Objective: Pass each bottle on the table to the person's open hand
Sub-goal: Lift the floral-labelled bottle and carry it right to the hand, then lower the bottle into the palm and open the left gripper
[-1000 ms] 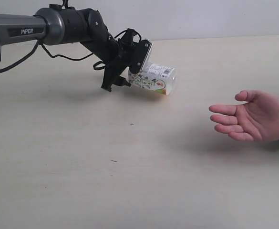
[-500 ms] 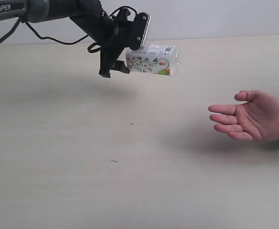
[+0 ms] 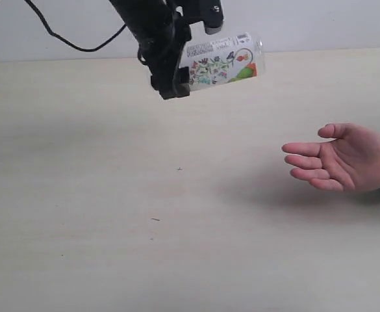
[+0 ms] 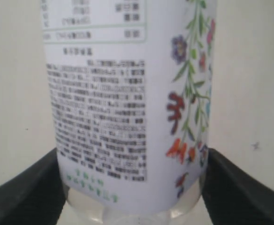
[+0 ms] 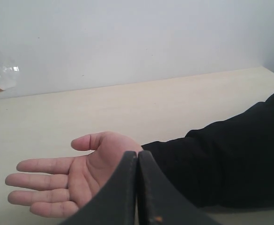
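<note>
Lifted higher than a second ago, free end tilted up: floral bottle (image 3: 225, 64), clamped at one end by left fingers (image 3: 170, 83). Nearest, right fingers (image 5: 122, 187) pressed together, holding nothing; just beyond, open hand (image 3: 342, 159), palm up over pale worktop (image 3: 112, 247); farther back, bottle in mid-air, well apart from hand.
</note>
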You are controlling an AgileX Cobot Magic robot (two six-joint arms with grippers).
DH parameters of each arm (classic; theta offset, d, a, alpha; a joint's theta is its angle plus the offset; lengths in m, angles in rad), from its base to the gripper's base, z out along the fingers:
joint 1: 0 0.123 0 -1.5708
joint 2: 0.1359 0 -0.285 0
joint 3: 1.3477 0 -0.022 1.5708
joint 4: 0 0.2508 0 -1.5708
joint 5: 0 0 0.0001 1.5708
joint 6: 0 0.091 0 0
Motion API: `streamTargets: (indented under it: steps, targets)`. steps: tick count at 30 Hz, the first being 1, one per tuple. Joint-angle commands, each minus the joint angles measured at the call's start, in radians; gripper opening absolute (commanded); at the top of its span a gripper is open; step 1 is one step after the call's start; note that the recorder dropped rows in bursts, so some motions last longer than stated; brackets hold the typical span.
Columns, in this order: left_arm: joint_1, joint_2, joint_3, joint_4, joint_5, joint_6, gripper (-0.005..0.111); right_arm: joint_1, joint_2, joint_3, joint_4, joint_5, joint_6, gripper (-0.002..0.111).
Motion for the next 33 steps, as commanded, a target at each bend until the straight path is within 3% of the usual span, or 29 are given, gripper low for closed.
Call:
streamTargets:
  steps: [1, 5, 11, 18, 25, 29, 33]
  targets:
    - [-0.112, -0.035, 0.050, 0.141, 0.029, -0.340, 0.000, 0.003, -0.006, 0.004, -0.004, -0.008, 0.000, 0.000]
    - [-0.200, -0.052, 0.074, 0.230, 0.036, -0.613, 0.000, 0.003, -0.006, 0.004, -0.004, -0.008, 0.000, 0.000]
    - [-0.291, -0.087, 0.075, 0.228, 0.039, -1.025, 0.000, 0.003, -0.006, 0.004, -0.004, -0.008, 0.000, 0.000]
    - [-0.371, -0.098, 0.075, 0.054, 0.020, -1.410, 0.000, 0.003, -0.006, 0.004, -0.004, -0.008, 0.000, 0.000]
    - [-0.428, -0.091, 0.081, -0.140, -0.153, -1.559, 0.000, 0.003, -0.006, 0.004, -0.004, -0.008, 0.000, 0.000]
    - [-0.433, -0.050, 0.081, -0.299, -0.290, -1.569, 0.000, 0.003, -0.006, 0.004, -0.004, -0.008, 0.000, 0.000]
    - [-0.433, 0.008, 0.081, -0.367, -0.365, -1.567, 0.000, 0.003, -0.006, 0.004, -0.004, -0.008, 0.000, 0.000]
